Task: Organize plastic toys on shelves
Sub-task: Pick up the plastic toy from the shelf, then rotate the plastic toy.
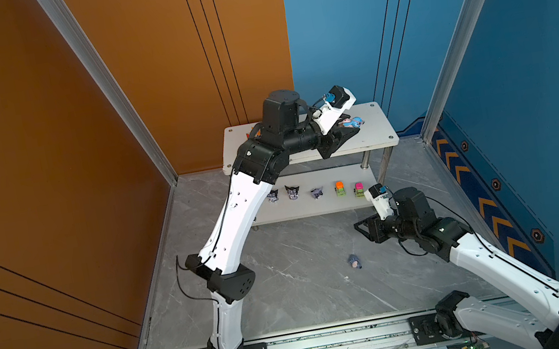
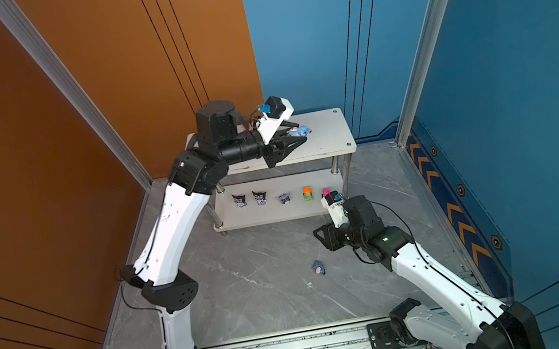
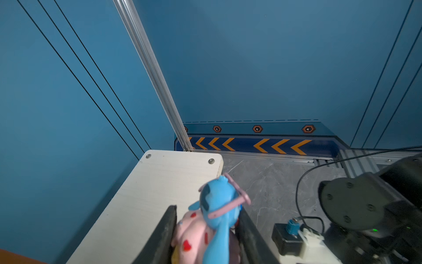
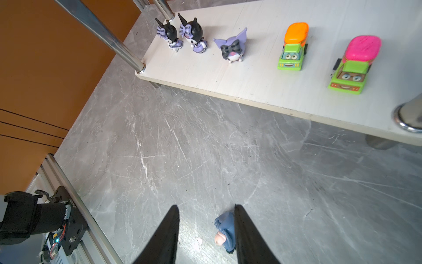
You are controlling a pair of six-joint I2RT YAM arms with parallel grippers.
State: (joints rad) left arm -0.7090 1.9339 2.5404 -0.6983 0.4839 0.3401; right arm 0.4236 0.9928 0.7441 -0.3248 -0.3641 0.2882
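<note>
Left wrist view, lower centre: the left hand (image 3: 207, 208) clamps matte black wedge fingers on a glossy blue figurine (image 3: 219, 198) with a pink, red-spotted body, above the shelves' grainy white top board (image 3: 159, 182). Right wrist view: the right hand (image 4: 206, 205) gapes open over the veined grey marble-look desk (image 4: 205, 148); a rounded grey donkey (image 4: 225, 230) lies on it at lower centre, partly behind one finger.

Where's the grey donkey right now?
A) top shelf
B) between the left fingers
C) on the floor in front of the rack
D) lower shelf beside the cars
C: the grey donkey lies on the marble floor, in front of the shelves and off both boards.
</note>
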